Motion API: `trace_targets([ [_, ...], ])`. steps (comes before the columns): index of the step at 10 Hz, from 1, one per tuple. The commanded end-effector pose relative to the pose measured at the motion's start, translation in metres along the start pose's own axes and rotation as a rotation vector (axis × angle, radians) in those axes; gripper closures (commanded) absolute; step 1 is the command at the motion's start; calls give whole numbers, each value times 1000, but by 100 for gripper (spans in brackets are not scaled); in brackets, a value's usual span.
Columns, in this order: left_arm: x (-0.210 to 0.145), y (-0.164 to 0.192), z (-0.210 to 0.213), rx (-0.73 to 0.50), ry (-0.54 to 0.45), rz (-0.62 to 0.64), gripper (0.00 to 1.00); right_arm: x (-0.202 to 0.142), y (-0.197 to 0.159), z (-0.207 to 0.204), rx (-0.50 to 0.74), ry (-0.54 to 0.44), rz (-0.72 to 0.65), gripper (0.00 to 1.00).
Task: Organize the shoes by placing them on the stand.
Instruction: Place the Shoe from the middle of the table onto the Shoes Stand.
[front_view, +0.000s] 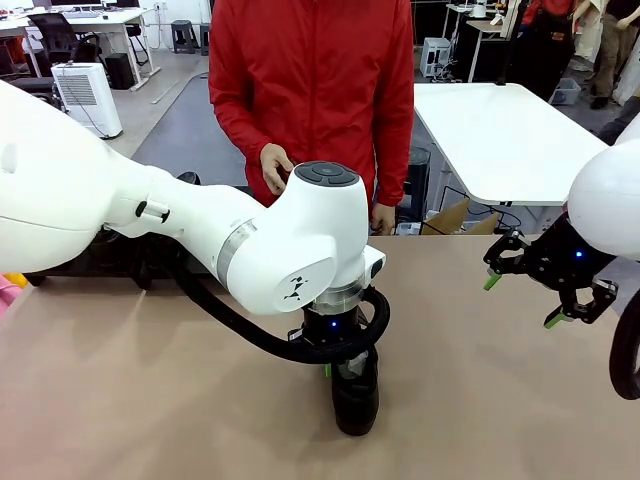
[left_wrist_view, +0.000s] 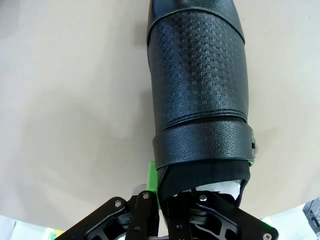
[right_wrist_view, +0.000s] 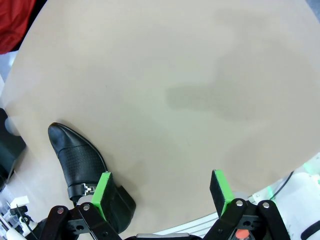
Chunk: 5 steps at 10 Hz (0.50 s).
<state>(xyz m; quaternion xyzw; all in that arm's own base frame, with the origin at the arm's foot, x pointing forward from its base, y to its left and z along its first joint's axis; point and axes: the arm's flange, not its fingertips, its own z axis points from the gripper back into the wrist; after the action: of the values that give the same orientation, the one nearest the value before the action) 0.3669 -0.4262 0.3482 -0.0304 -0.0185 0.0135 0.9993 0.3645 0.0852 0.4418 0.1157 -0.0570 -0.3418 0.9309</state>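
Near the front edge of the table (front_view: 150, 400), a black shoe (front_view: 355, 395) rests on the tan surface with the left arm bent down right over it. The left hand (front_view: 335, 368) has its fingers pressed together on the rim of the shoe's opening at the heel end. From the left wrist, the shoe (left_wrist_view: 197, 85) stretches away from the camera, its textured upper and a smoother band across it plain to see, with white paper stuffing showing in the opening just above the hand (left_wrist_view: 159, 200). One green pad (left_wrist_view: 152, 177) lies against the outside of the rim.

Off to the right, the right hand (front_view: 525, 300) hangs above the table with its fingers spread wide and nothing between them. From the right wrist, that hand (right_wrist_view: 162, 187) looks down on bare table, and a shoe (right_wrist_view: 82, 165) with a small buckle lies near one green pad (right_wrist_view: 102, 192).

Across the table stands a person in a red jacket (front_view: 320, 80), one hand (front_view: 275, 168) held at the waist.
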Motion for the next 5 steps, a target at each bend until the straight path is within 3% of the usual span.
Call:
trace_targets([
  [1,2,3,1,4,-1,-20,100,0,0,0,11,0,10,0],
  [3,-8,14,34,-33,-62,-47,100,0,0,0,11,0,10,0],
  [5,-3,47,83,-20,-253,-21,100,0,0,0,11,0,10,0],
])
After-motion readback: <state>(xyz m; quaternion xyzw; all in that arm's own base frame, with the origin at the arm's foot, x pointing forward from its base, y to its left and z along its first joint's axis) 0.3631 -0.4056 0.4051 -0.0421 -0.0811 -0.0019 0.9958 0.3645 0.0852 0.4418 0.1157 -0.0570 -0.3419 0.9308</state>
